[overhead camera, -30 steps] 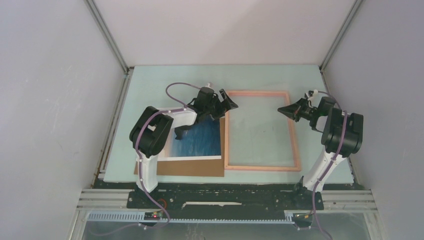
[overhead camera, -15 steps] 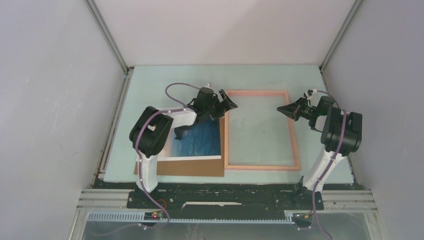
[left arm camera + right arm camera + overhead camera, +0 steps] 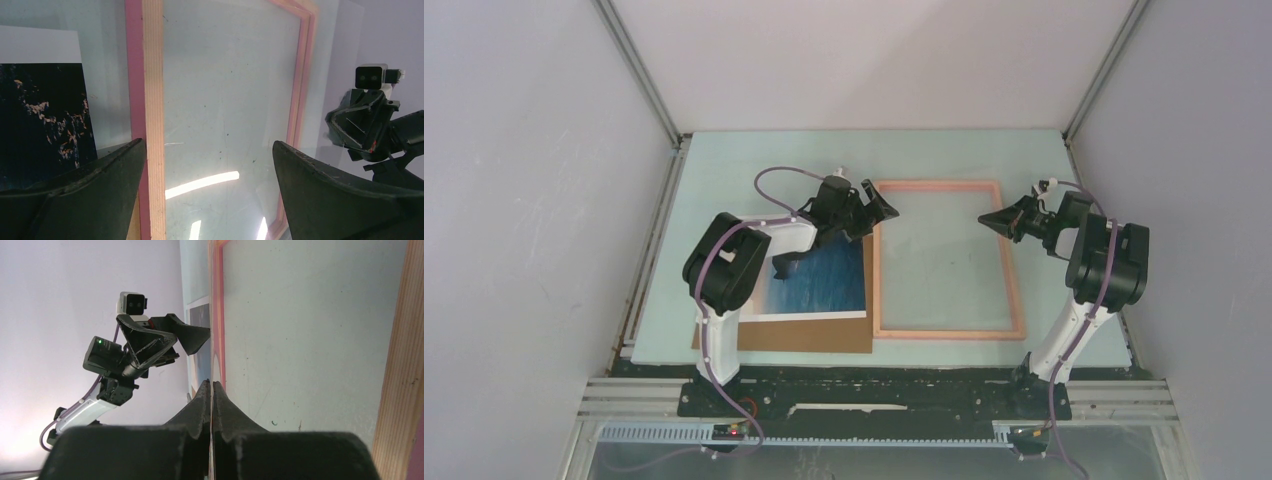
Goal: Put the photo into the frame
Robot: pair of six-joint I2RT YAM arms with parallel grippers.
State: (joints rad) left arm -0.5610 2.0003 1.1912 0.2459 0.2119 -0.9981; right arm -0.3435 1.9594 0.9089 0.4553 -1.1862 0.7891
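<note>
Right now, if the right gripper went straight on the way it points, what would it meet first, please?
Probably the frame, its far rail beside the left gripper; the shut right gripper aims across the pane, depth unclear.

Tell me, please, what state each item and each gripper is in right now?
frame: lying flat, nothing in it.
photo: lying flat, picture side up, outside the frame.
cardboard sheet: lying flat, under the photo.
left gripper: jaws wide open, holding nothing.
right gripper: jaws shut, holding nothing.
</note>
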